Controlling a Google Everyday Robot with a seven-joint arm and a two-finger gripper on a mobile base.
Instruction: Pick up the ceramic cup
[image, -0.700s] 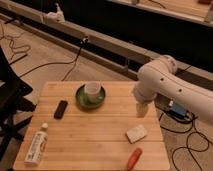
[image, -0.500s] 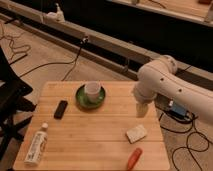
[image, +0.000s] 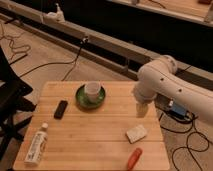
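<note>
The small white ceramic cup (image: 92, 90) stands upright on a dark green round dish (image: 90, 98) at the back middle of the wooden table (image: 95, 132). My white arm (image: 165, 85) reaches in from the right. My gripper (image: 142, 109) hangs below it over the table's right side, well to the right of the cup and not touching it.
A black remote-like object (image: 61, 109) lies left of the dish. A white tube (image: 37, 145) lies at the front left. A pale sponge (image: 136, 133) and an orange-red carrot-like object (image: 134, 158) lie at the front right. A black chair (image: 10, 100) stands to the left. Cables run over the floor.
</note>
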